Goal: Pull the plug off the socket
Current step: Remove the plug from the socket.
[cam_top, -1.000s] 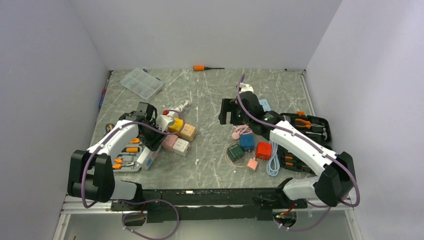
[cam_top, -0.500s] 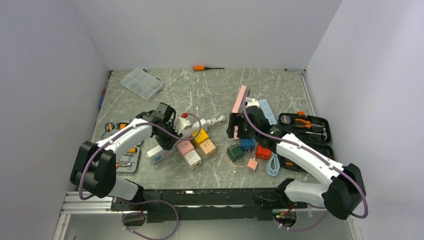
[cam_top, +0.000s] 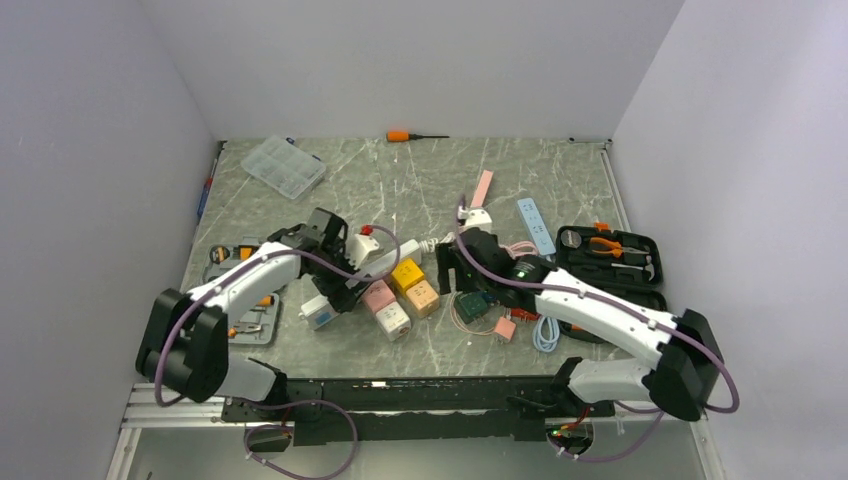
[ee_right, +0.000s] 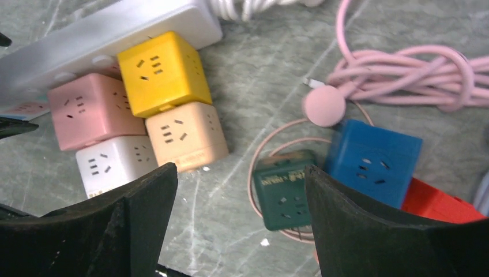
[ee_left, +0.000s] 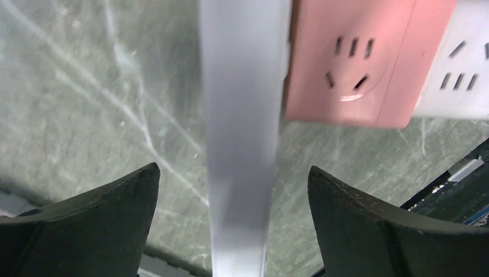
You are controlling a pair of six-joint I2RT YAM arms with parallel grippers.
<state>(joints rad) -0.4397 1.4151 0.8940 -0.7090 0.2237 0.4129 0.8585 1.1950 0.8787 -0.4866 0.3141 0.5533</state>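
Your left fingers (ee_left: pixel 86 219) straddle the long white plastic power strip (ee_right: pixel 115 29) at the middle of the tabletop (cam_top: pixel 400 180) wide open, your right fingers (ee_right: pixel 369 231) gape empty, so tugging the yellow plastic cube adapter (ee_right: pixel 164 72) could drag the unheld strip.

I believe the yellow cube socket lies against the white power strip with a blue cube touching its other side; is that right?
Not quite. The right wrist view shows the yellow cube socket against the white power strip, but a peach cube touches its other side; the blue cube lies apart, beside a dark green cube.
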